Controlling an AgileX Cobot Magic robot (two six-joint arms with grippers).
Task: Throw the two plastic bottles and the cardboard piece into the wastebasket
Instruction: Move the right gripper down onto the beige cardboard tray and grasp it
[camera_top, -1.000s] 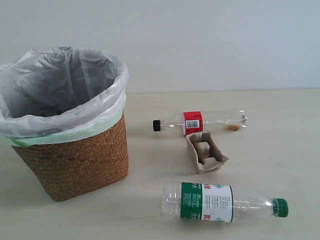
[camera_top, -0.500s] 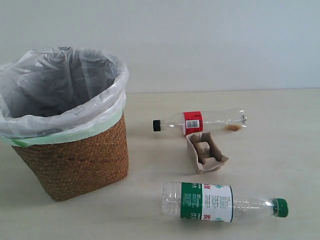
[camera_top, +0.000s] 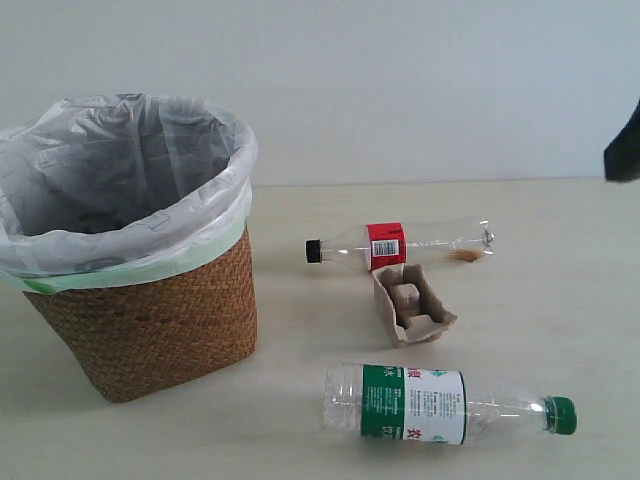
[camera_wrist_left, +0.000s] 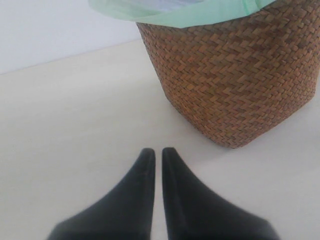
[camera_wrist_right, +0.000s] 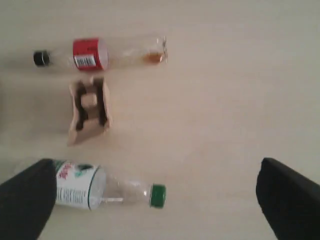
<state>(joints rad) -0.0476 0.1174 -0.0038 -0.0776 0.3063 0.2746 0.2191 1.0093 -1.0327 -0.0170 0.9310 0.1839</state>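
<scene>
Left gripper (camera_wrist_left: 154, 151) clenched empty beside the basket (camera_top: 160, 320) near the worktop's left edge; right gripper (camera_wrist_right: 156, 167) spread wide over red bottle (camera_top: 385, 245), cardboard (camera_top: 412, 305), green bottle (camera_top: 415, 403).

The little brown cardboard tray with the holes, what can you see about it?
The small beige-brown moulded pulp cardboard piece has cup-like hollows facing up and uneven edges. It lies on the pale table, between the slim clear bottle with the red label and the wider clear bottle with the green cap, close to the slim one and seemingly just apart from it. Nothing else touches it.
</scene>
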